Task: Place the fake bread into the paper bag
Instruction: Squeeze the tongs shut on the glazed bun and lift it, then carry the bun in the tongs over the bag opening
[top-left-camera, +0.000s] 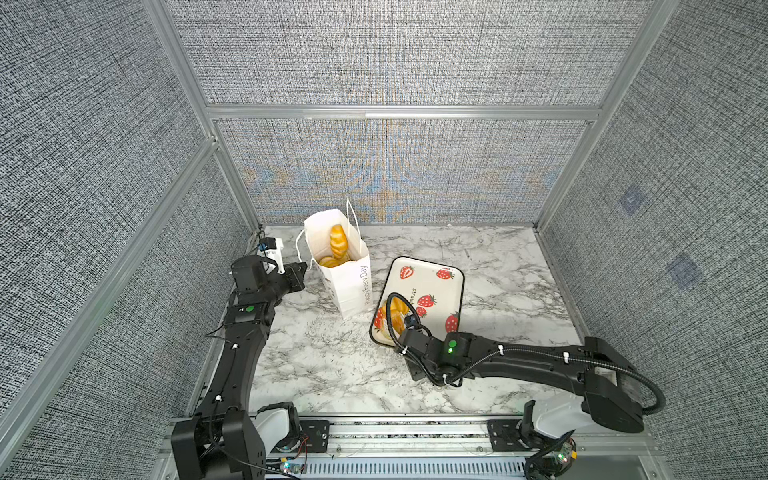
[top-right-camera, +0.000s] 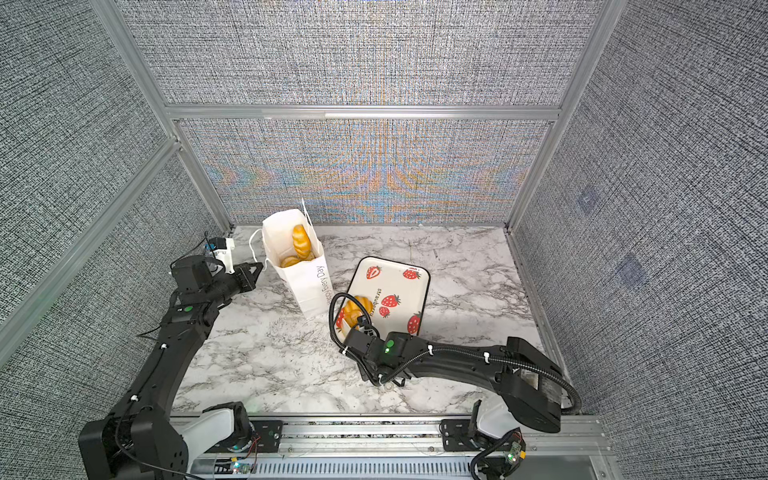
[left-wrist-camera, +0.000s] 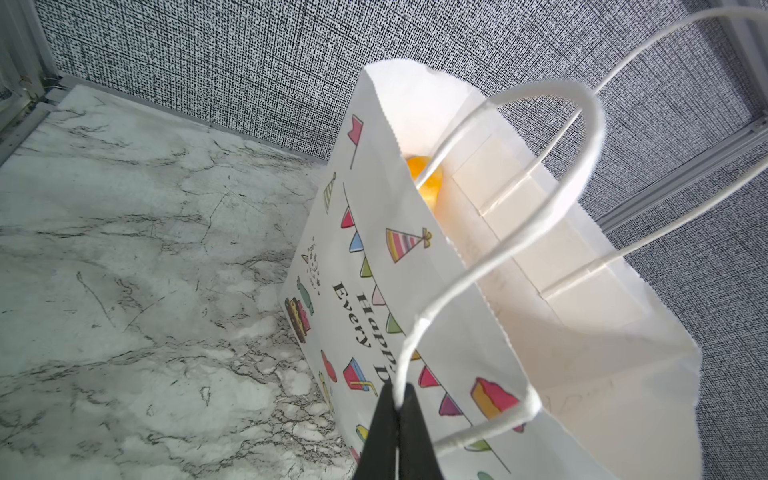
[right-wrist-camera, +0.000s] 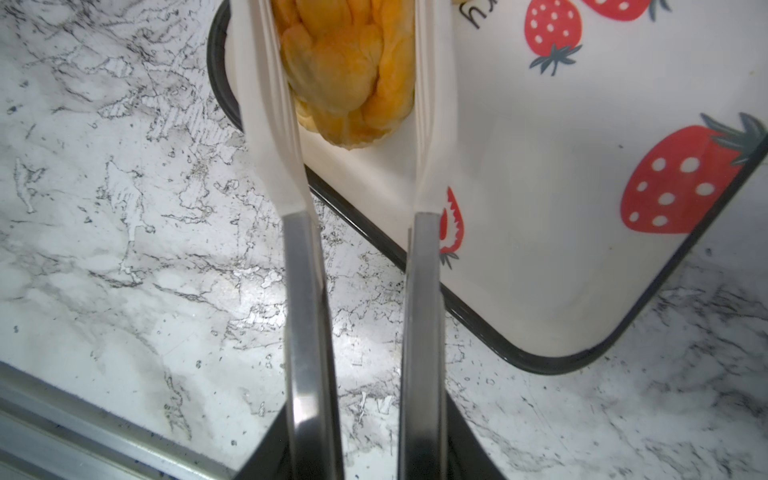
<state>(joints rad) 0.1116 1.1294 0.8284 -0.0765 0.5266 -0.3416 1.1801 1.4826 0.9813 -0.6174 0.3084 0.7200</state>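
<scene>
Right wrist view has the right fingers (right-wrist-camera: 266, 104) pinching a bread piece (right-wrist-camera: 349, 62) from both sides at the tray (right-wrist-camera: 540, 249) corner; I'd lift it straight up, clear of the rim, before swinging over. The left fingers (left-wrist-camera: 384, 436), pressed onto the handle (left-wrist-camera: 596, 129), hold the paper bag (left-wrist-camera: 449, 340) open on the counter (right-wrist-camera: 124, 249).

Wide bare worktop (top-left-camera: 332, 374) in front of paper bag (top-left-camera: 345, 286) and right of tray (top-left-camera: 451, 297). Only a narrow strip between bag and tray. Right arm (top-left-camera: 532, 361) across tray's near end. Bag mouth open upward, partly filled by fake bread (top-left-camera: 337, 243); one cord handle (left-wrist-camera: 595, 124) held aside by left fingers (left-wrist-camera: 380, 436). Back wall (top-left-camera: 395, 199) close behind bag.
</scene>
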